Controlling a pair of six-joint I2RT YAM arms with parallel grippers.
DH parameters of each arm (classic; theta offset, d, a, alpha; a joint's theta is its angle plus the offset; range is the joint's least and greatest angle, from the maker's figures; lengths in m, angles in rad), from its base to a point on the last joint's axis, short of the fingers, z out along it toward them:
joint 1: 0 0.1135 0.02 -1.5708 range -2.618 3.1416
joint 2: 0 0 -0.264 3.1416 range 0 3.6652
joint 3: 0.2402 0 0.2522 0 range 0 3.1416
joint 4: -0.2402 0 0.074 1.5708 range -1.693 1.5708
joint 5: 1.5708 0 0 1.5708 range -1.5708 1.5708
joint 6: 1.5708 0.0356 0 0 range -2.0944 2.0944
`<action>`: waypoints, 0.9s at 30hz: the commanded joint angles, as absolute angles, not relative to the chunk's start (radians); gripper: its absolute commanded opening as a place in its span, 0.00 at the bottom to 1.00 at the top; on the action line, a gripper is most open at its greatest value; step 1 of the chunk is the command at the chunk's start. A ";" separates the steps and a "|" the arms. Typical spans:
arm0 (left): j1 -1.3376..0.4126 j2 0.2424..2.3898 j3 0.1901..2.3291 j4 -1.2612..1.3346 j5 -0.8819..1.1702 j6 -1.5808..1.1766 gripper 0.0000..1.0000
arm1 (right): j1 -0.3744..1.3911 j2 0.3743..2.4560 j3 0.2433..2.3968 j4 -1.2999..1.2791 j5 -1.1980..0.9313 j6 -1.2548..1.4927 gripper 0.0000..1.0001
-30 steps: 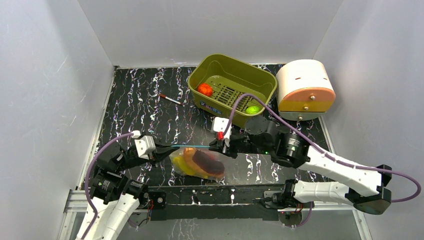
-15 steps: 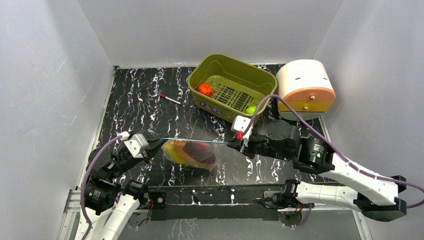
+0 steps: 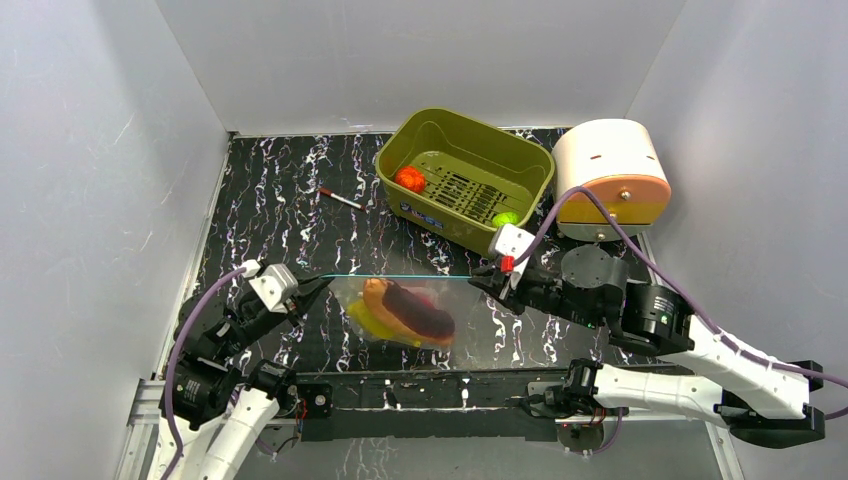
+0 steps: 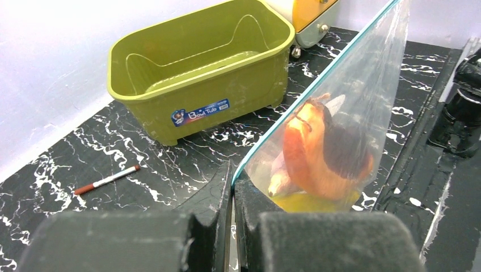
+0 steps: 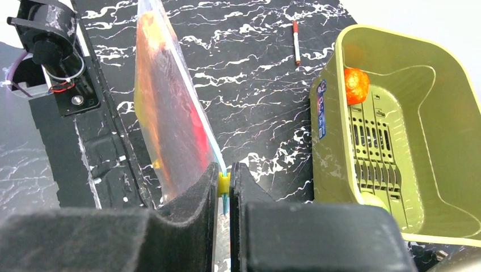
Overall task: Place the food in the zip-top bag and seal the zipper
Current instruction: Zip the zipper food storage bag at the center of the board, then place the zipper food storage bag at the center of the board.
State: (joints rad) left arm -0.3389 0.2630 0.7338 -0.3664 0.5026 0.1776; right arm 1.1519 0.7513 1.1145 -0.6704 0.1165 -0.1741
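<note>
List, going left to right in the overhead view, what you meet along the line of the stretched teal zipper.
left gripper → zip-top bag, with food inside → right gripper

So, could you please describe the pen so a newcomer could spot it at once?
Find the olive-green tub at the back of the black marbled table. The pen lies flat on the tabletop just left of it, touching nothing. It is the only thin straight stick here, red-tipped, unlike the round tomato inside the tub.
</note>
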 commanded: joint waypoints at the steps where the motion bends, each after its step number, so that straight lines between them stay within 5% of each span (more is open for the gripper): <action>1: -0.321 0.288 0.782 -0.341 0.479 0.169 0.00 | 1.135 0.719 1.114 -0.727 0.165 -0.199 0.00; 27: -0.321 0.273 0.830 -0.487 0.529 -0.053 0.00 | 1.135 0.919 1.239 -0.672 0.011 -0.378 0.00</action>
State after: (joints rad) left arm -0.3237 0.2890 0.8062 -0.5209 0.4992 0.0212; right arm 1.1366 0.9226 1.1709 -0.7456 0.0036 -0.2943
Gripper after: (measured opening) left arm 0.008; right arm 0.052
